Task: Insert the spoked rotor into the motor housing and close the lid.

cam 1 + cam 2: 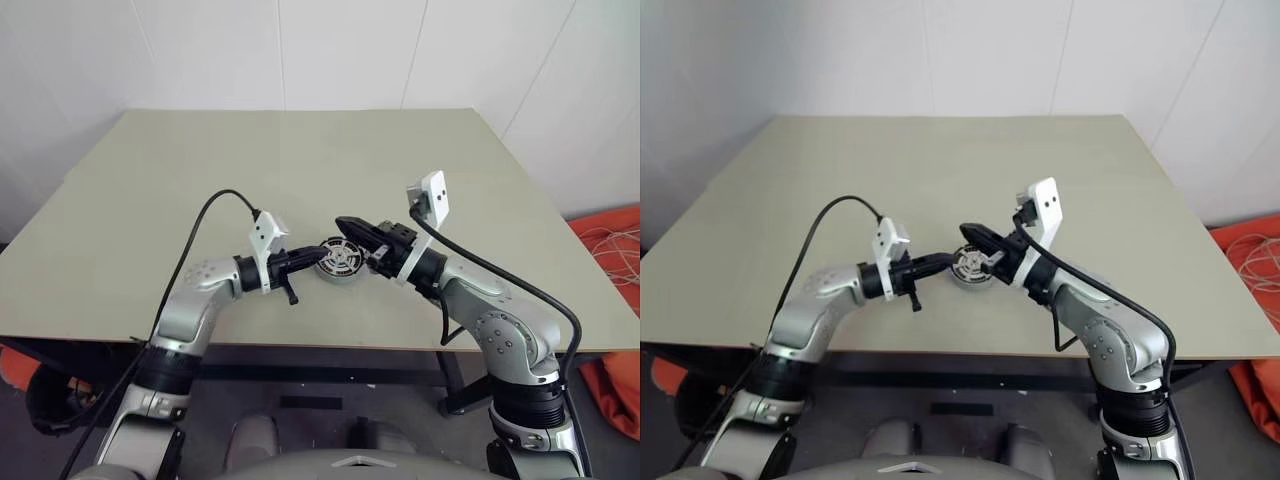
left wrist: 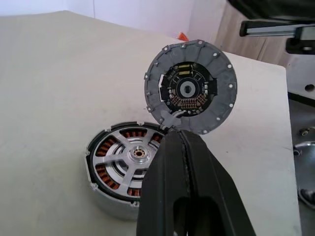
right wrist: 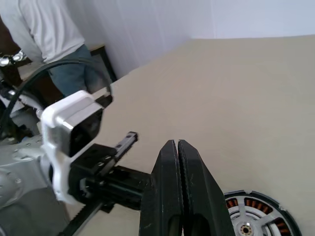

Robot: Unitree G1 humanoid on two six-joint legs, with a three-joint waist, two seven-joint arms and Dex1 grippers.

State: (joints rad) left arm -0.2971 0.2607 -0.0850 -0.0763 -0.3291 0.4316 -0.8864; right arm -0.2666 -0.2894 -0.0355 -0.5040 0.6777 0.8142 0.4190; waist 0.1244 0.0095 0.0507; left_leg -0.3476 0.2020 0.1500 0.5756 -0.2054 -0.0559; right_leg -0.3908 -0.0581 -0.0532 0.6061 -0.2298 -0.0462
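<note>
The motor housing (image 2: 106, 199) stands on the table (image 1: 300, 160) near its front edge. The spoked rotor (image 2: 133, 153) lies inside it, with coppery windings showing between the silver spokes. My left gripper (image 2: 178, 133) is shut on nothing, in front of the lid (image 2: 216, 73). This grey notched disc is upright just above and beside the housing, dark centre facing the wrist camera. In the head view my left gripper (image 1: 318, 252) reaches the housing (image 1: 338, 260) from the left. My right gripper (image 1: 345, 223) hovers just above it from the right, shut on nothing. In the right wrist view, the right gripper (image 3: 177, 143) sits above the housing (image 3: 256, 216).
The tabletop is bare beyond the housing, with white walls behind it. An orange object with white cables (image 1: 615, 240) lies on the floor at the right. A person (image 3: 44, 29) stands beyond the table in the right wrist view, past my left arm's white camera (image 3: 74, 128).
</note>
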